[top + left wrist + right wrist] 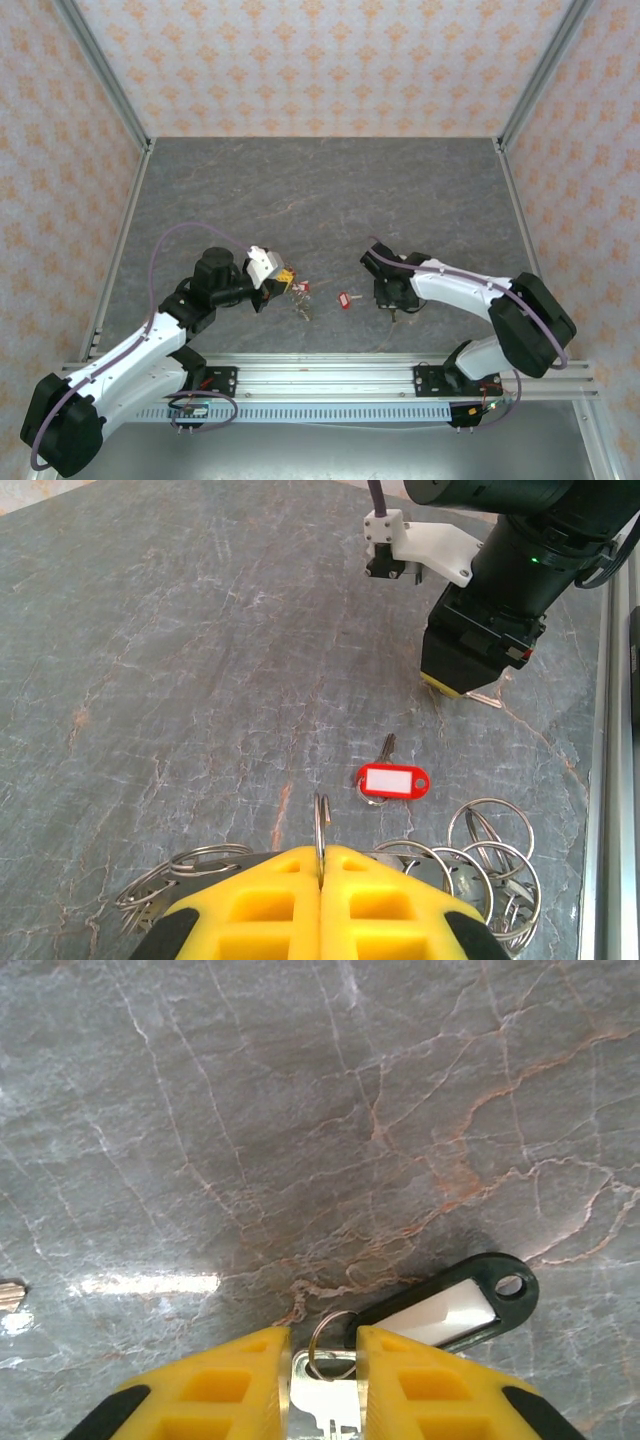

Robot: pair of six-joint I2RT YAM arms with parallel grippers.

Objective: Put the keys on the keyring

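My left gripper [322, 850] is shut on the keyring [321, 823], a thin grey hoop standing edge-on between the yellow fingers. Several more metal rings [490, 855] lie to both sides of those fingers. A red-tagged key [392, 780] lies flat just beyond, also seen from above [345, 299]. My right gripper [323, 1345] is part open around the silver head of a key [322, 1390]. That key's small split ring carries a black tag with a white insert [450, 1305], which rests on the table. From above, the left gripper [285, 278] points toward the right arm and the right gripper [392, 305] points down at the table.
A grey marbled table [320, 200] spreads beyond both arms, with patterned walls around it. An aluminium rail [330, 375] runs along the near edge. The right arm's gripper body [480, 630] hangs low just past the red-tagged key.
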